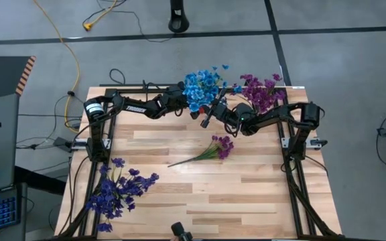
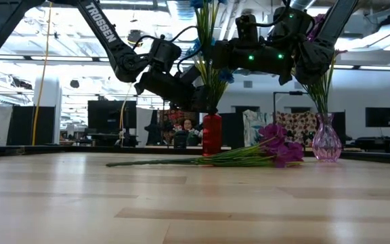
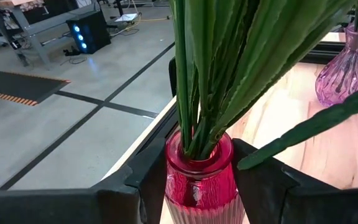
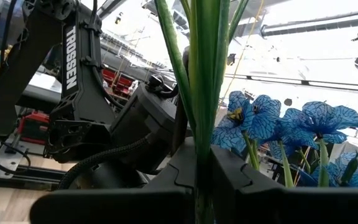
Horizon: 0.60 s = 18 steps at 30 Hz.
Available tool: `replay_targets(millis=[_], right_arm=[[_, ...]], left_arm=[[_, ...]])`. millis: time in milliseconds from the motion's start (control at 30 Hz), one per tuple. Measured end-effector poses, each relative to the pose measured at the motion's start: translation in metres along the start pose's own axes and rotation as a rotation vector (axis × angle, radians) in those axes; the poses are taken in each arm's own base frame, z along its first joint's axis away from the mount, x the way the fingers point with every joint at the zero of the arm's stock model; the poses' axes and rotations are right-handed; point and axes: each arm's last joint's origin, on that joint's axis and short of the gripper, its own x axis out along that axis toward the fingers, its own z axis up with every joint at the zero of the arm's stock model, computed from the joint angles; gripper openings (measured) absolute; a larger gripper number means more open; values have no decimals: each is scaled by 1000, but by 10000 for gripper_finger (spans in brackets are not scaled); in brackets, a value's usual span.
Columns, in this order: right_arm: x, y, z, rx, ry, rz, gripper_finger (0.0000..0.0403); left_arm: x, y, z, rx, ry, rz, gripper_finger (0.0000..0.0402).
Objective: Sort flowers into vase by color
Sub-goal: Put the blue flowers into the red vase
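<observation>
Blue flowers: the blue flowers [image 1: 202,86] stand bunched in the red vase [image 3: 199,180] at the upper centre of the high view.
Magenta flowers: some fill the purple vase [image 2: 326,141] at the upper right; a loose magenta bunch [image 1: 214,148] lies flat at mid-table.
Indigo flowers: the indigo heap [image 1: 117,191] lies at the lower left, well apart from both vases.
Handling: the stems look light, thin and springy, the blossoms soft and easily crushed (a judgement). The bare green stem below the blossoms seems the place to pinch; a bunch may splay or slip.
Left gripper: the left gripper [image 3: 199,190] straddles the red vase's neck, a finger on either side pressing on it, so now clamped.
Right gripper: the right gripper [image 4: 202,180] is clenched on a green stem [image 4: 202,74] just beside the blue blossoms.
Hidden: the held stem's blossom is cut off at the top of the right wrist view, so its colour cannot be told. The blossoms cover the vase mouths from above.
</observation>
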Motion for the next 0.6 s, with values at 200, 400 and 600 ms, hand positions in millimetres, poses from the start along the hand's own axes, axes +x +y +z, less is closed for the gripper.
replay_targets(millis=[200, 400, 600], right_arm=[[0, 0, 0, 0, 0, -1, 47], [0, -4, -2, 3, 21, -52, 47], [1, -13, -6, 95, 32, -80, 47]], left_arm=[[0, 0, 0, -23, 0, 2, 156], [0, 0, -1, -73, 15, 4, 156], [-1, -6, -1, -68, 26, -9, 156]])
